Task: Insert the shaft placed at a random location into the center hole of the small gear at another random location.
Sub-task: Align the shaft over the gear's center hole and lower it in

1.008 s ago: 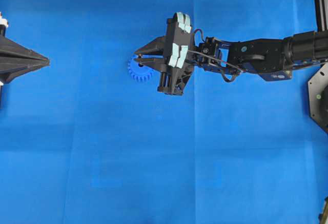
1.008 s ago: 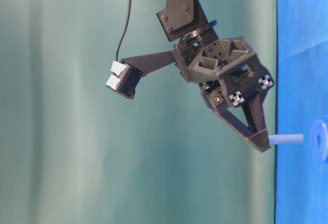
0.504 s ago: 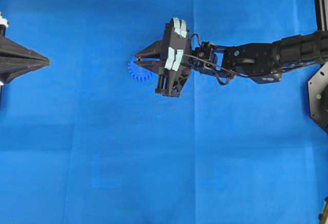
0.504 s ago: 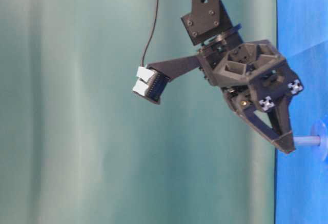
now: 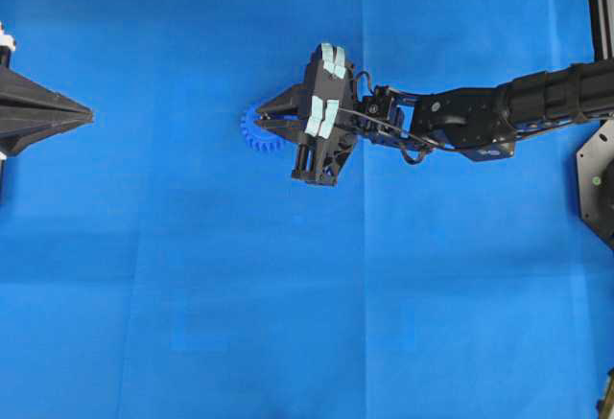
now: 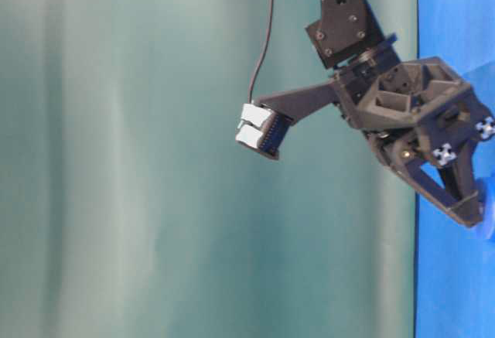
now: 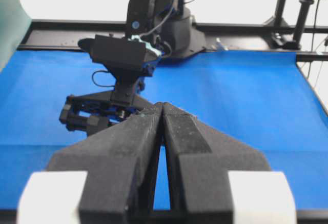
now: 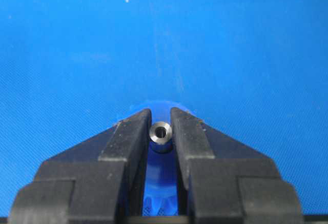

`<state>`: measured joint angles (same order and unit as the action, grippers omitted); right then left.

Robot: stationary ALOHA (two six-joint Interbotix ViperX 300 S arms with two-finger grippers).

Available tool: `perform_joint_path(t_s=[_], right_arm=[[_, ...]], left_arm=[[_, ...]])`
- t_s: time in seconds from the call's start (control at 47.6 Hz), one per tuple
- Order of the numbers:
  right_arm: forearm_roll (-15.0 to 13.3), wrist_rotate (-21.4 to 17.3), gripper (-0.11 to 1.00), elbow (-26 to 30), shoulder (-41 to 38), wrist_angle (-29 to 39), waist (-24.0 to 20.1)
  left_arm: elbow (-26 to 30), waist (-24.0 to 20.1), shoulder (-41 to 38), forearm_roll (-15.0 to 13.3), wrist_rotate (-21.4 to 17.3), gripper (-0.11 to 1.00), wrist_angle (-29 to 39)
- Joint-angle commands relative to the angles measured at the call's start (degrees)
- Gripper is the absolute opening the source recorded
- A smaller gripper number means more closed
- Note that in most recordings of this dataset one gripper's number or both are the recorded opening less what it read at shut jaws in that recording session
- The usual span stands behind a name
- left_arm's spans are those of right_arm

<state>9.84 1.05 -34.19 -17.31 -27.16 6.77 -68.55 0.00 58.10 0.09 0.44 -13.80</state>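
Note:
My right gripper (image 5: 261, 120) is shut on the shaft (image 8: 161, 132), a blue pin seen end-on between the fingertips. The small gear (image 5: 252, 131) lies on the blue mat directly under the fingertips, and in the right wrist view its blue teeth (image 8: 163, 180) show between the fingers below the pin. The pin's lower end stands at the gear's hub. The center hole is hidden by the pin and fingers. In the table-level view the right gripper (image 6: 473, 216) has its tips down at the mat. My left gripper (image 5: 86, 112) is shut and empty at the far left, and it shows in its own wrist view (image 7: 163, 106).
The blue mat (image 5: 288, 294) covers the table. The right arm (image 5: 480, 117) stretches in from the right edge. A black frame and arm base (image 7: 169, 24) stand at the far side in the left wrist view.
My right gripper has moved down to the mat with the shaft. The shaft, visible beside the fingertip before, is now at the gear. The left arm has not moved.

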Motion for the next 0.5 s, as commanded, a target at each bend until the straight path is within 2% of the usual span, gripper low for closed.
perform_joint_path(t_s=[0.0,0.483], right_arm=[[0.0,0.1,0.03,0.9,0.7,-0.6,-0.1],[0.1,0.1,0.03,0.8,0.4,-0.2,-0.1]], left_arm=[[0.5,0.1,-0.4,0.1,0.1,0.00,-0.2],[0.5,0.1,-0.4,0.1,0.1,0.00,-0.2]])
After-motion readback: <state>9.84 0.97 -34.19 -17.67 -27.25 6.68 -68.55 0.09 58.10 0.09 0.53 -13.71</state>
